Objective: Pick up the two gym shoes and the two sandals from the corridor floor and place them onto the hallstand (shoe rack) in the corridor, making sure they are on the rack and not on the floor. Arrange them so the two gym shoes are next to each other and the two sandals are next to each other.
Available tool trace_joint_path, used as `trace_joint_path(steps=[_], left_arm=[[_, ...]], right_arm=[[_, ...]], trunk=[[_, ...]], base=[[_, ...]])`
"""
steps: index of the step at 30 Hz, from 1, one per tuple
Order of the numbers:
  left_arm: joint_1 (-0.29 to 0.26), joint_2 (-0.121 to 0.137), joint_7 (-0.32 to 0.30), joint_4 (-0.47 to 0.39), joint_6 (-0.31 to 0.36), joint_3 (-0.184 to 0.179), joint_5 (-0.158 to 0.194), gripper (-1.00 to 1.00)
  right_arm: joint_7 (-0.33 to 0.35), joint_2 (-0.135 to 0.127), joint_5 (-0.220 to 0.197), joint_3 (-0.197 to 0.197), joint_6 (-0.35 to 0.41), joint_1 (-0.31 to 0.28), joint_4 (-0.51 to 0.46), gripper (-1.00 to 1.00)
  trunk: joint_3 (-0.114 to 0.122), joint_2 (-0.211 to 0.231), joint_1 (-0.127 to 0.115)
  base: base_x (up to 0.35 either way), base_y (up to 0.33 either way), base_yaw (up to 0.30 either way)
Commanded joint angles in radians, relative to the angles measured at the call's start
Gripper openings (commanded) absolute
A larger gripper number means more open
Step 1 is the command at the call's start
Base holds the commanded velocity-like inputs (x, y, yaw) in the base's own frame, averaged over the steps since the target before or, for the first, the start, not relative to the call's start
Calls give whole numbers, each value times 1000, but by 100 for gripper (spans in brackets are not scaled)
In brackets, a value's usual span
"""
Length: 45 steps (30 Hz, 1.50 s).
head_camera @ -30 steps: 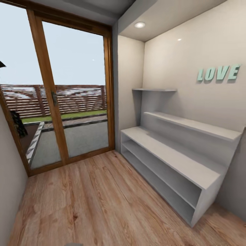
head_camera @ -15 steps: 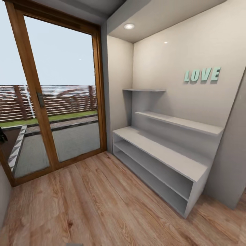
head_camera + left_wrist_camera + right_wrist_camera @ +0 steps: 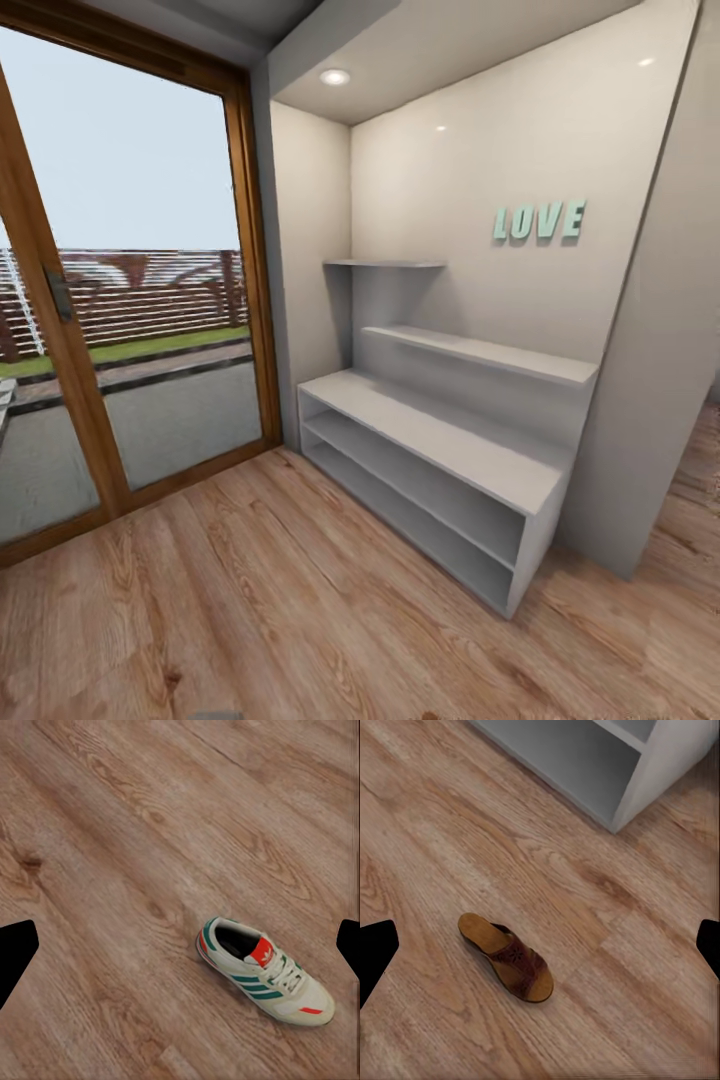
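Note:
One gym shoe (image 3: 266, 971), cream-white with green stripes and a red-orange tongue patch, lies upright on the corridor floor (image 3: 112, 832). My left gripper (image 3: 180, 949) hangs open above the floor with the shoe well below it, nearer one fingertip (image 3: 349, 945). One brown sandal (image 3: 507, 960) with a tan footbed lies on the planks under my open right gripper (image 3: 540, 949), a short way from the hallstand's end (image 3: 660, 765). The pale grey hallstand (image 3: 440, 440) stands against the wall, and all its shelves are bare.
A wood-framed glass door (image 3: 60, 300) fills the left wall and looks onto a patio. Mint "LOVE" letters (image 3: 538, 221) hang above the upper shelves. A grey wall panel (image 3: 650, 400) juts out right of the rack. Wood floor (image 3: 300, 620) lies in front of the rack.
The whole head view has swung to the right, so the rack and door sit further left in the picture. Nothing in the scene itself has visibly moved.

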Motion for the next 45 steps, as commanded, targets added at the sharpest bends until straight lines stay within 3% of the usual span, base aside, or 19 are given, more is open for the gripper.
trace_joint_path(steps=[1,33,45], left_arm=[[0,0,-1,0,-3,-1,1,100],[-1,0,-1,0,-3,0,1,100],[-1,0,-1,0,-4,0,1,100]], right_arm=[[0,0,0,-1,-3,-1,1,100],[0,0,0,-1,-3,-1,1,100],[0,0,0,-1,-3,-1,1,100]], trunk=[[-1,-1,0],[-1,-1,0],[-1,-1,0]], base=[[0,1,-234],[4,2,-234],[120,173,-234]])
